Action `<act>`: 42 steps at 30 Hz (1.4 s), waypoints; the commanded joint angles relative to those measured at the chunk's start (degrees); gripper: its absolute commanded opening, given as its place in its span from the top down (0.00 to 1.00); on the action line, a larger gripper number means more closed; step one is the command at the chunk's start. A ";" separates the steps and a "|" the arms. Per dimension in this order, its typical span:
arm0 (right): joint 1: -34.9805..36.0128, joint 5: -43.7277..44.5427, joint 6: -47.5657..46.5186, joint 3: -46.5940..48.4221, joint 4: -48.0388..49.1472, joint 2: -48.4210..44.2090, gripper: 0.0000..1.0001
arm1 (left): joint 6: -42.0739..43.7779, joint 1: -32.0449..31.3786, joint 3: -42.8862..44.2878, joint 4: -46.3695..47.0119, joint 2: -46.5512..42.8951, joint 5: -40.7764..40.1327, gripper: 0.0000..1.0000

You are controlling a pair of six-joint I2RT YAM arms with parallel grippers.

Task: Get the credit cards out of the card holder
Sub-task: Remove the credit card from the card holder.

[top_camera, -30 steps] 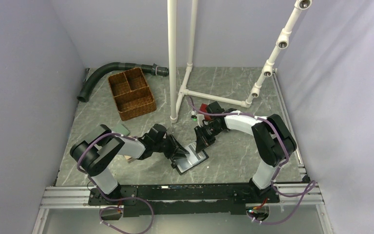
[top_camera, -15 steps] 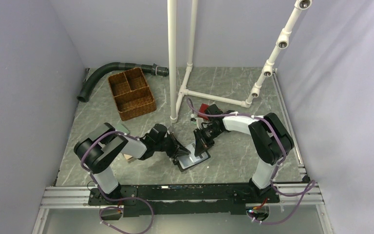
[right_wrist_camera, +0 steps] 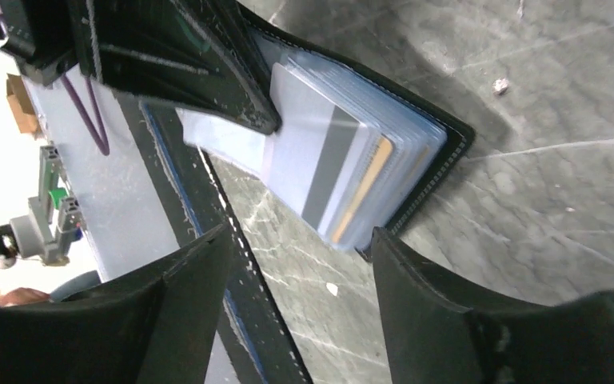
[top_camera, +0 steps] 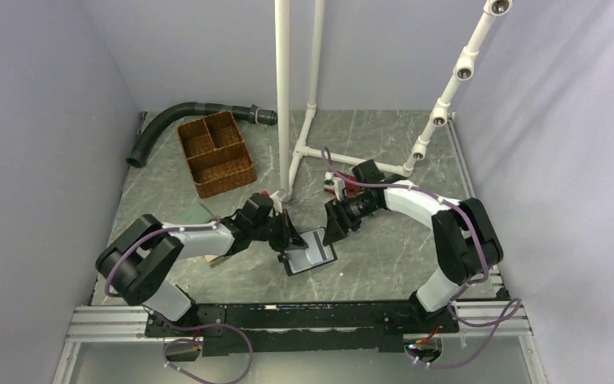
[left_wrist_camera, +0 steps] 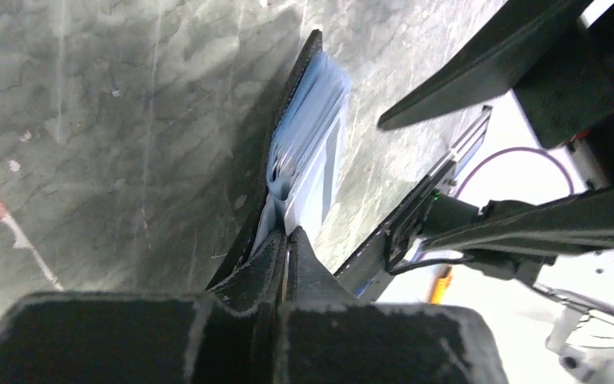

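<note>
The card holder (top_camera: pixel 313 250) lies open on the table between my arms, black-edged (right_wrist_camera: pixel 450 136), with pale blue sleeves (left_wrist_camera: pixel 313 132). Credit cards stick out of the sleeves: a pale one with a dark stripe (right_wrist_camera: pixel 325 160) and the edge of an orange-yellow one (right_wrist_camera: pixel 364 186). My left gripper (top_camera: pixel 286 245) (left_wrist_camera: pixel 288 238) is shut on the holder's pale near flap (right_wrist_camera: pixel 224 142), at the cards' left end. My right gripper (top_camera: pixel 336 232) (right_wrist_camera: pixel 300 240) stands open just off the cards' free ends, with nothing between its fingers.
A wicker basket (top_camera: pixel 216 154) and a black hose (top_camera: pixel 177 116) lie at the back left. A white pipe frame (top_camera: pixel 284 104) rises behind the arms. A green wallet (top_camera: pixel 197 214) sits by the left arm, a red one (top_camera: pixel 352 185) under the right arm.
My left gripper has shut on the holder's flap. My right gripper has opened and drawn back up from the cards. The holder shifted slightly left.
</note>
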 commanded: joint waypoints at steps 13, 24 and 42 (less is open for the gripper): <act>-4.47 -8.66 -39.84 6.71 -12.09 -4.16 0.06 | 38.52 -6.43 7.26 -17.51 -11.66 -2.59 1.00; -1.73 -11.87 -40.61 5.66 -10.10 -0.52 0.06 | 41.86 -9.61 5.54 -13.12 -14.72 -3.26 1.00; 1.25 -13.34 -45.89 2.86 -13.39 0.75 0.73 | 43.12 -11.06 2.24 -12.85 -19.65 -7.30 1.00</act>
